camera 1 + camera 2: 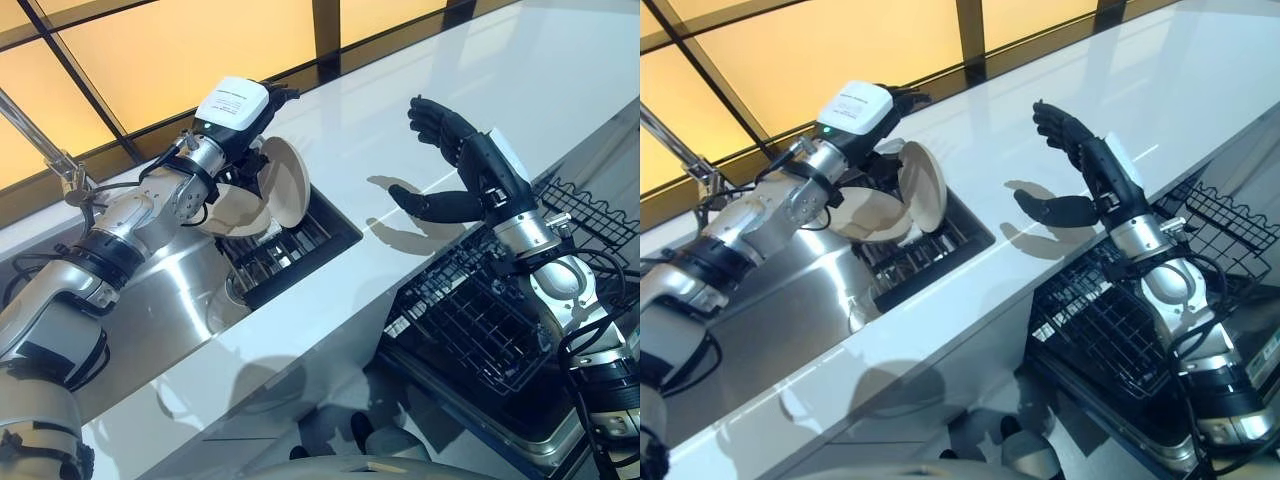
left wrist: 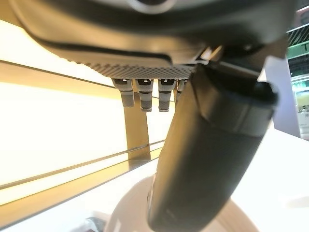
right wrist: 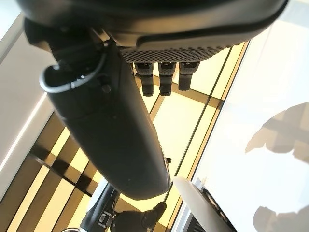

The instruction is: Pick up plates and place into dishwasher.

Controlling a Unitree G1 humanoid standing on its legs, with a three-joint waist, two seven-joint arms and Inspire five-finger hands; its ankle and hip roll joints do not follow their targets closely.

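The left hand [image 1: 262, 130] has its fingers spread just over a cream plate [image 1: 283, 183], which stands on edge in the sink rack [image 1: 290, 245] set into the white counter [image 1: 400, 130]; a second plate [image 1: 232, 208] lies just beside it on the left. The right hand [image 1: 462, 150] hovers over the counter, fingers spread wide and empty, with the dishwasher rack [image 1: 480, 320] near and below it. To do this well, keep the plate upright, carry it rightward clear of the second plate, and hand it over squarely.
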